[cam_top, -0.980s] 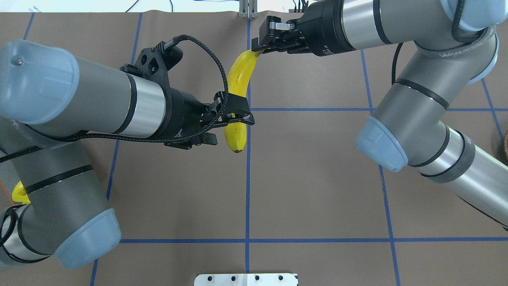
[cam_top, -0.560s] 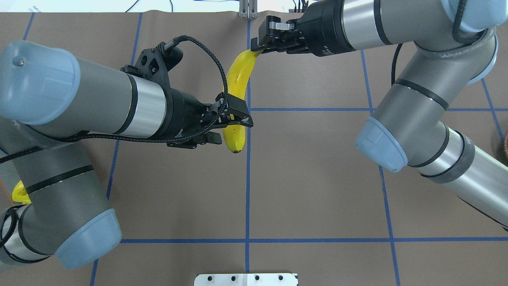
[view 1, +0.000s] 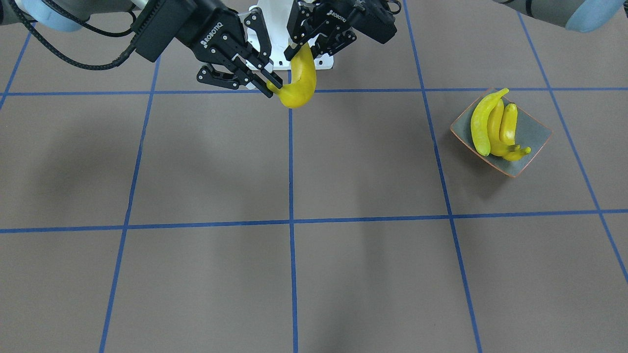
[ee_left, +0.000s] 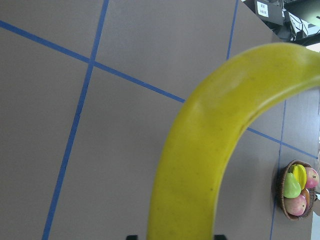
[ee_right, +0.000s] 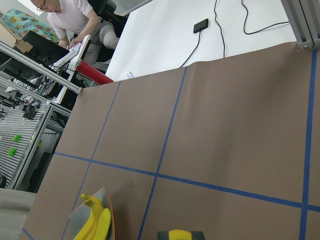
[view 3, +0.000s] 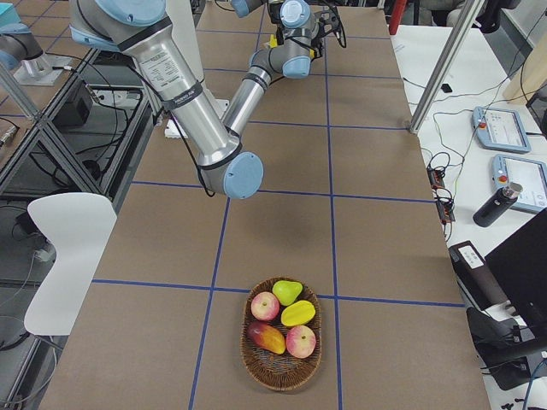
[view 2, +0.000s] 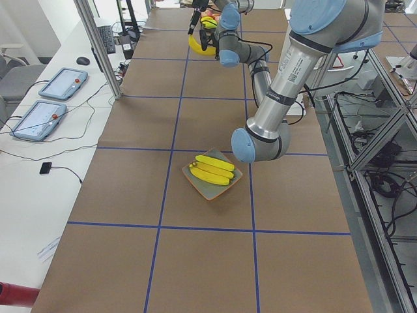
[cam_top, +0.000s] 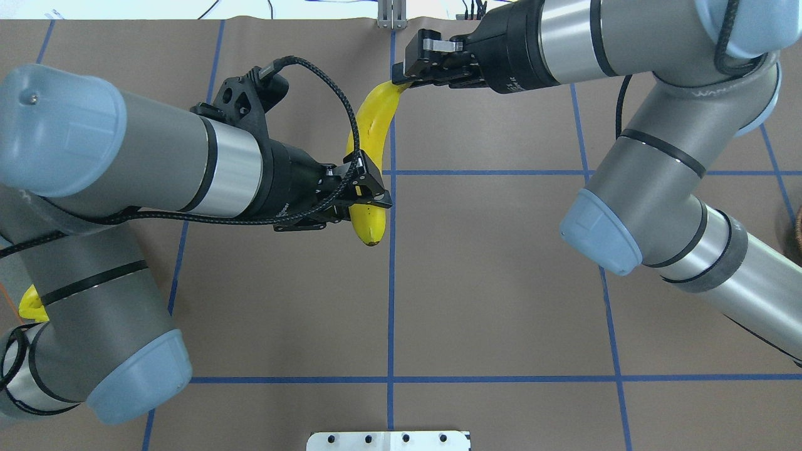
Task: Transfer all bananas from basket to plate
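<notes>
Over brown gridded table paper, viewed overhead, a smooth yellow curved banana is hanging twelve-to-six o'clock, right gripper clamping its twelve end, left gripper clamping near six.

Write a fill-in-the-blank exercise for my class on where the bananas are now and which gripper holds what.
1. The plate holds ___ bananas.
2. The fourth banana is gripped in the air by the left gripper and the right gripper, so it is held by ___ grippers.
3. Its stem tip sits in the ___ gripper.
4. The basket holds other fruit but no ___.

Missing words: three; two; right; bananas.
</notes>
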